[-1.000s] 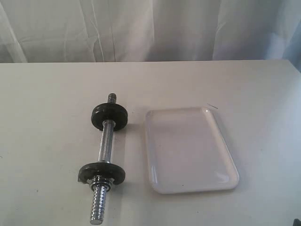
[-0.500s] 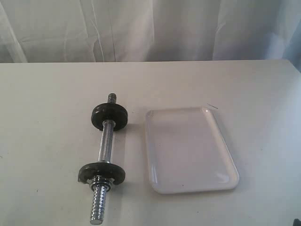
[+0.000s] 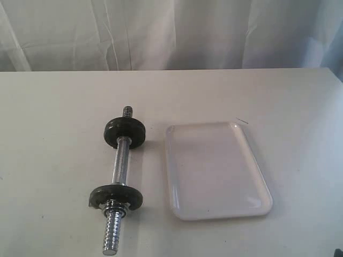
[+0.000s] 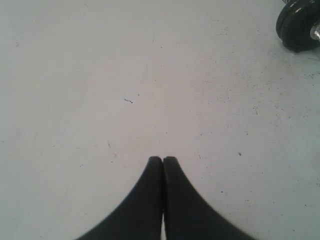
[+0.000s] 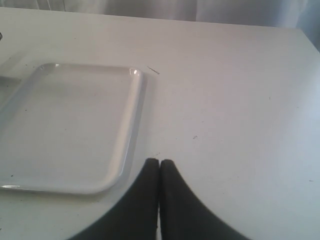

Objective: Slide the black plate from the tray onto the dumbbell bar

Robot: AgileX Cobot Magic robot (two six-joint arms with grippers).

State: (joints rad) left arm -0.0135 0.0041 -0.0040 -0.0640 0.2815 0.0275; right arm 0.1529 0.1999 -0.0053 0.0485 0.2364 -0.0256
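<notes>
The dumbbell bar point(image 3: 121, 160) lies on the white table, left of the tray point(image 3: 214, 171), running from near to far. Two black plates sit on it: one by the near threaded end point(image 3: 115, 197), one by the far end point(image 3: 125, 134). Nothing lies in the tray, also seen in the right wrist view point(image 5: 70, 125). Neither arm shows in the exterior view. My left gripper point(image 4: 163, 159) is shut and empty over bare table, with one black plate point(image 4: 299, 25) far off at the frame's corner. My right gripper point(image 5: 159, 161) is shut and empty beside the tray's corner.
A white curtain point(image 3: 171, 32) hangs behind the table's back edge. A thin dark sliver point(image 3: 242, 121) lies by the tray's far right corner. A small dark shape point(image 3: 338, 252) shows at the exterior view's bottom right corner.
</notes>
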